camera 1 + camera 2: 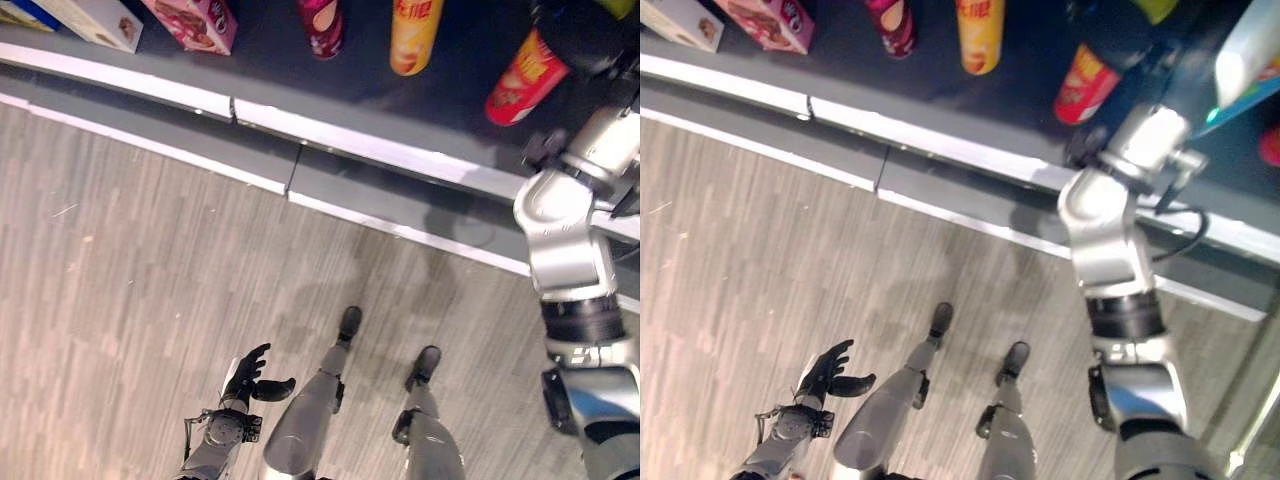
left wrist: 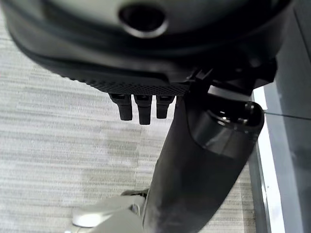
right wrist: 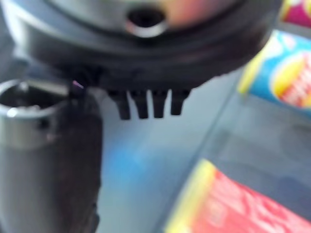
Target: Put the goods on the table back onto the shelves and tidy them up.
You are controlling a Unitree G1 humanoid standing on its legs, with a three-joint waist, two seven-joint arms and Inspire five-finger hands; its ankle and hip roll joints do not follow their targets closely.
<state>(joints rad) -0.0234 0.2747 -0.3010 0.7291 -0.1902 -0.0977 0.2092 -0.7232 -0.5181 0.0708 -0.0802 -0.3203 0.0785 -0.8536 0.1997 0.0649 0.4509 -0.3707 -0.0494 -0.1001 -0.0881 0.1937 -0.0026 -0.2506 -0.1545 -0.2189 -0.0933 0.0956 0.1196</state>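
I am reaching my right hand (image 3: 146, 58) over the shelf (image 1: 300, 60), fingers straight, holding nothing, near the red can (image 1: 525, 80) by its front edge; my left hand (image 1: 250, 378) is hanging open above the floor (image 1: 120, 280).

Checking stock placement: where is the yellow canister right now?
The yellow canister stands on the dark shelf, between the maroon canister and the red canister.
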